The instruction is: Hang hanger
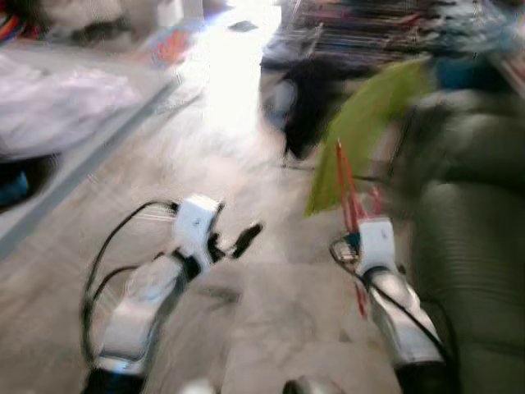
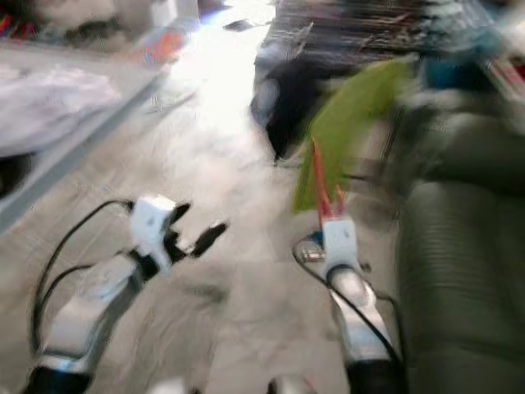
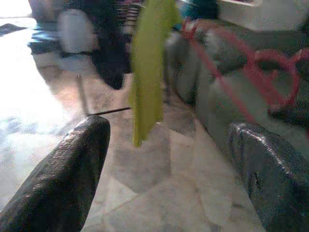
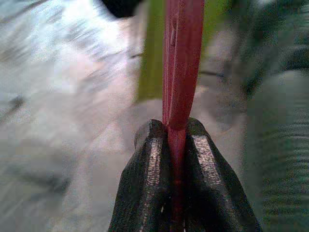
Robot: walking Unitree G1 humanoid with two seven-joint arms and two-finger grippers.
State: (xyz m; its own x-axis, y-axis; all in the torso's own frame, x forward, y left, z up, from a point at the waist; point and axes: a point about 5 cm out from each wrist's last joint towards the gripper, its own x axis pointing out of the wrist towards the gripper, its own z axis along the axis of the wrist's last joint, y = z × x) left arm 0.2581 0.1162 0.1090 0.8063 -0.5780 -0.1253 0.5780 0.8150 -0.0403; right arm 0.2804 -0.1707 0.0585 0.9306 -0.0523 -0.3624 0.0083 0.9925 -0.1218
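The right claw (image 4: 176, 169) is pinching the red hanger (image 4: 181, 63), holding it up beside the green sofa (image 1: 476, 246). The left claw (image 3: 169, 159) is spread wide, holding nothing. A green cloth (image 1: 365, 123) seems to hang ahead, though it's blurry. The thin hanger could slip or twist while walking.

Pale tile floor (image 1: 271, 320), blurred. On it: dark green sofa (image 1: 472, 246) at right, grey ledge (image 1: 74, 156) w/ white cloth (image 1: 57, 107) at left, dark bundle (image 1: 308, 107) + rack (image 1: 361, 29) farther back.
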